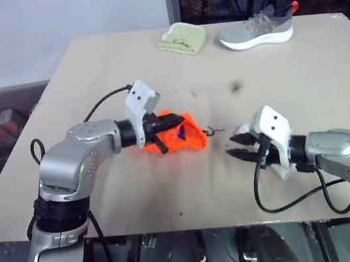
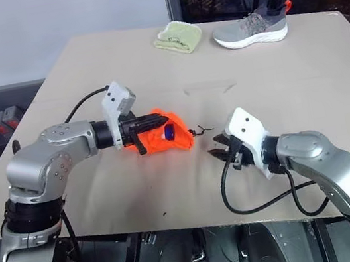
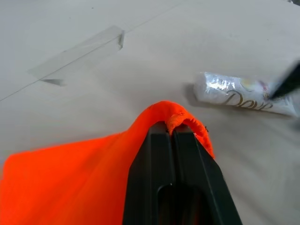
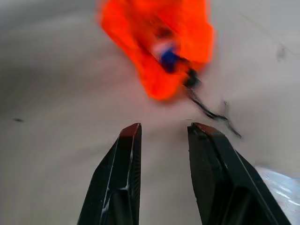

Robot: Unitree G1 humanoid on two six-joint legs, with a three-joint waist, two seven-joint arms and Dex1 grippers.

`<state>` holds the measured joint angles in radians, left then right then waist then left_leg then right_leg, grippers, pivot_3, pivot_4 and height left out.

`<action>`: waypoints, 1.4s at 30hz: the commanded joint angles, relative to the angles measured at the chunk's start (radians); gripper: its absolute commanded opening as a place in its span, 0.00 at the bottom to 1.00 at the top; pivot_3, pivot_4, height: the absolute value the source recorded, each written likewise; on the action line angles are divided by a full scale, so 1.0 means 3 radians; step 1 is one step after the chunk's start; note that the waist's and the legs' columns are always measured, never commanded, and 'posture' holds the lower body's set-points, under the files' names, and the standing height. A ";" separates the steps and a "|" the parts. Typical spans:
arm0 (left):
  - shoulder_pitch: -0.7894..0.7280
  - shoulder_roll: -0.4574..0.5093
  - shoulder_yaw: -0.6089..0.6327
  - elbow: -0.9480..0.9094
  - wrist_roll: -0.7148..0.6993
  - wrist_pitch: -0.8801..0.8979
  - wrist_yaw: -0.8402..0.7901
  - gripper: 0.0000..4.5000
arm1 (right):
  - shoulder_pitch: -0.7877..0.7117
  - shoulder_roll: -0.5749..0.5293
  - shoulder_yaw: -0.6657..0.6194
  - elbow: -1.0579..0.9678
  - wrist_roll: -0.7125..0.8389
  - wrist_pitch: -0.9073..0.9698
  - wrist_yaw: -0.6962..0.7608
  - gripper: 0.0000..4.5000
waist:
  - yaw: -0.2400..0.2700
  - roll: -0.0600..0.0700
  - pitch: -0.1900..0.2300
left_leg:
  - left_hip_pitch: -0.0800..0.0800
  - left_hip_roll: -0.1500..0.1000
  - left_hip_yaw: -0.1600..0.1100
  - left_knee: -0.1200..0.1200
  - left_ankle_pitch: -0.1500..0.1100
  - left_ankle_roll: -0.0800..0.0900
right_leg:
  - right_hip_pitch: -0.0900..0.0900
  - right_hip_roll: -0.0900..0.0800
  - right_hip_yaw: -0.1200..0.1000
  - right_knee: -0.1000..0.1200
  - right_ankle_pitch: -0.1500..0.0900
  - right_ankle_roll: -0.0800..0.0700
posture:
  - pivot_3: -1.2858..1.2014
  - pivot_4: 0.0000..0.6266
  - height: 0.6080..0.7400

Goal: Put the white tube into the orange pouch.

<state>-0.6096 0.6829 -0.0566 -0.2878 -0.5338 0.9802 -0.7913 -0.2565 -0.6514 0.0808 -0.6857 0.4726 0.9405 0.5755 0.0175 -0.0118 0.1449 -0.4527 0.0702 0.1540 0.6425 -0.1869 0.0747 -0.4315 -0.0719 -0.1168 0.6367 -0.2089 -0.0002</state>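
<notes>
Our left gripper (image 1: 162,135) is reaching in from the left, jaws pressed together, pinching a fold of the orange pouch (image 1: 186,134) on the table (image 1: 111,68). Our right gripper (image 1: 239,146) is angling toward the pouch, jaws spread and holding nothing. The left wrist view is showing the white tube (image 3: 243,95), glossy and printed, lying on the table near the pouch. The right wrist view is showing the soft fabric's dark cord (image 4: 208,110) trailing.
</notes>
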 commanded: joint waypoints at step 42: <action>-0.0028 -0.0026 -0.0017 -0.0080 0.0016 -0.0064 0.0108 0.00 | -0.0006 0.0021 0.0258 -0.0370 -0.0075 -0.0128 0.0183 0.14 | -0.0021 -0.0004 0.0001 | 0.0006 0.0006 0.0002 -0.0001 -0.0008 0.0011 | -0.0001 0.0004 0.0003 0.0000 -0.0002 0.0003 | 0.52 0.24 1.00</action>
<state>-0.5927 0.6729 -0.0708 -0.2991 -0.5331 0.9751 -0.7594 -0.2357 -0.6415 0.1456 -0.7705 0.4259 0.9072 0.5982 0.0112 -0.0129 0.1452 -0.4509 0.0718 0.1547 0.6423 -0.1893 0.0781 -0.4322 -0.0709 -0.1158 0.6365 -0.2095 0.0006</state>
